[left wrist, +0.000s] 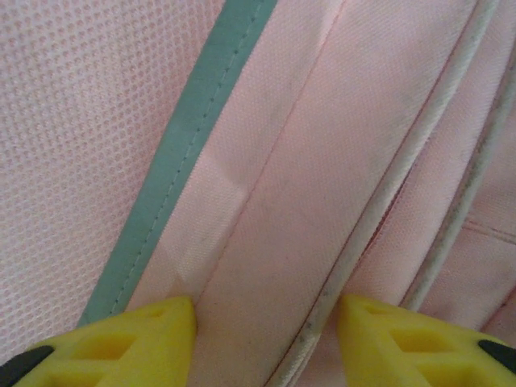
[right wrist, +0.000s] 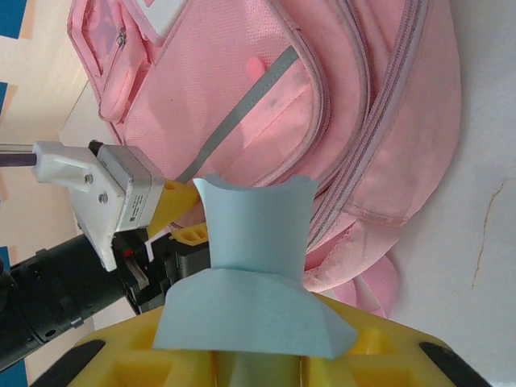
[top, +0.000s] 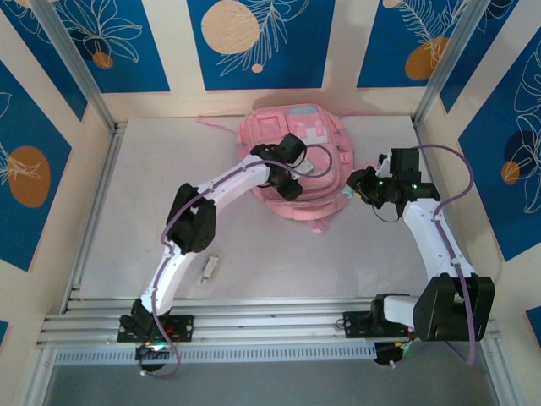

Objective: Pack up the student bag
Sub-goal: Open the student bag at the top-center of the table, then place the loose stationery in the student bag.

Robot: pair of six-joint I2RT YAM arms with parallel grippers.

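Note:
The student bag (top: 317,139) is a large pink backpack lying flat at the back middle of the table. My left gripper (top: 288,188) is down on its near side. In the left wrist view its yellow fingers (left wrist: 153,339) stand apart against the bag's pink fabric (left wrist: 306,161), straddling a band beside the white piping, with nothing clamped. My right gripper (top: 357,188) hovers at the bag's right edge, shut on a pale blue folded sheet (right wrist: 254,234) that sticks up from its yellow fingers (right wrist: 121,363). The bag (right wrist: 266,89) lies just beyond that sheet.
A small white object (top: 210,268) lies on the table by the left arm. Bare tabletop (top: 161,194) spreads left of the bag. A pink strap (top: 321,225) trails from the bag's near edge. Walls and metal rails close the table in.

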